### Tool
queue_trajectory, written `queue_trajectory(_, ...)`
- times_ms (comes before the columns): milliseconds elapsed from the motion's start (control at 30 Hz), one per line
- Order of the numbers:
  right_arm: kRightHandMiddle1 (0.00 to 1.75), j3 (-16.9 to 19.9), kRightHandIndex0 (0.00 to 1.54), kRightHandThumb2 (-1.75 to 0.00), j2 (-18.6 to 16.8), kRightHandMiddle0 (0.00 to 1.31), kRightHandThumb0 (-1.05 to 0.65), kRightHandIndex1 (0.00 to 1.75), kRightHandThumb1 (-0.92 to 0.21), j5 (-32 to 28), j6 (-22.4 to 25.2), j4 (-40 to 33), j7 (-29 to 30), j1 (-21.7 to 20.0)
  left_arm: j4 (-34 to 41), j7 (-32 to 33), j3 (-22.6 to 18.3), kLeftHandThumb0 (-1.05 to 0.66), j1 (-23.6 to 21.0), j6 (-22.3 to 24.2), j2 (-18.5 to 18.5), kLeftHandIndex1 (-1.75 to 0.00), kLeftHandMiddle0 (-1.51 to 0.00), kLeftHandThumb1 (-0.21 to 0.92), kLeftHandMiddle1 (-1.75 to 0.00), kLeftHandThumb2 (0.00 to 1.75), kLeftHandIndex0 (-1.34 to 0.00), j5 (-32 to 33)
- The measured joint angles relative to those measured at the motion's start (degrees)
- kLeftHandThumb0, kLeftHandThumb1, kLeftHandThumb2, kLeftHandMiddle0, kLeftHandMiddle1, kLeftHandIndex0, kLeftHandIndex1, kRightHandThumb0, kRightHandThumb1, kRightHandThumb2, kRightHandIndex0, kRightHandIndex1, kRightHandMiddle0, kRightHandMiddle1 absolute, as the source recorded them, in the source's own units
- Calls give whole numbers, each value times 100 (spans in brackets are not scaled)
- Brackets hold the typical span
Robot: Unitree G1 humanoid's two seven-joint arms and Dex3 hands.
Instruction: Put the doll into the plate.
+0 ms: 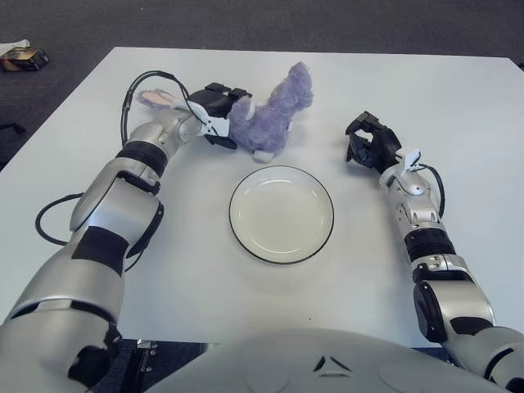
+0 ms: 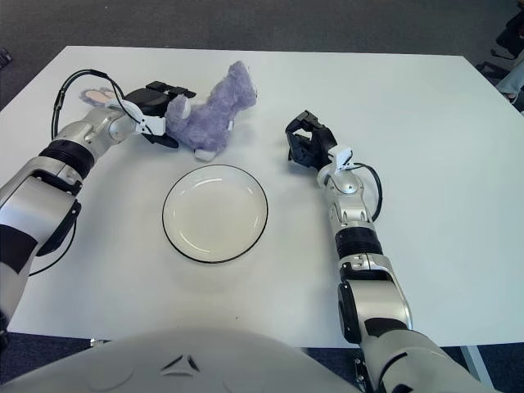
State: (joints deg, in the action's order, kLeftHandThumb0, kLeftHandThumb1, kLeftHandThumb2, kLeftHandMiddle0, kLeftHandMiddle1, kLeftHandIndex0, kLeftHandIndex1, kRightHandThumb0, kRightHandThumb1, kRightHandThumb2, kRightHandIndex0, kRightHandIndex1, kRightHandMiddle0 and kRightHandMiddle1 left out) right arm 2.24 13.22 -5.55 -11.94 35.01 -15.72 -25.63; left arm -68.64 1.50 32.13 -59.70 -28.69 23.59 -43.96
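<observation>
A purple plush doll (image 1: pixel 274 110) sits on the white tabletop (image 1: pixel 458 106) just beyond the empty plate (image 1: pixel 281 214), as the left hand (image 1: pixel 223 110) presses its fingers against the toy's near flank, whether fully closed on it cannot be told. A sound grasp should wrap the body before lifting. The right hand (image 1: pixel 370 144) shows curled and empty, right of the plate.

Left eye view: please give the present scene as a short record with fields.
doll: purple plush doll, lying on the white table, beyond the plate
plate: white with dark rim, nothing in it
left hand: at the doll's left end, fingers against it
right hand: right of the plate, fingers curled, holding nothing
task: doll not yet in plate
</observation>
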Motion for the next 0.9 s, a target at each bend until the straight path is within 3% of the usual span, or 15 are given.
queue_trajectory(167, 175, 19, 84, -77, -12, 30, -37, 175, -74, -22, 6, -1, -19, 5, -128, 272, 61, -83, 1, 109, -97, -90, -9, 55, -130, 60, 0, 1)
queue_trajectory(300, 175, 29, 84, -77, -28, 30, -37, 175, -74, -45, 6, -1, -41, 8, -185, 438, 85, -50, 6, 138, -127, -147, -7, 29, -160, 102, 0, 5)
queue_trajectory(367, 175, 36, 84, -78, -35, 30, -37, 175, -74, -64, 6, -1, -62, 10, -219, 548, 114, -36, 12, 139, -132, -160, -7, 22, -167, 115, 0, 2)
queue_trajectory(567, 175, 68, 85, -78, -41, 30, -38, 175, -74, -138, 8, 2, -174, 21, -331, 1040, 231, -5, 37, 326, -177, -173, -4, 11, -174, 135, 0, -92)
queue_trajectory(800, 175, 68, 85, -77, -43, 30, -37, 175, -74, -183, 8, 6, -246, 25, -377, 1525, 237, 15, 123, 714, -320, -175, -9, 11, -175, 144, -9, -122)
queue_trajectory(900, 175, 68, 85, -77, -48, 30, -37, 175, -74, -195, 8, 7, -267, 25, -386, 1781, 194, 33, 193, 813, -360, -175, -36, 34, -175, 124, -19, -97)
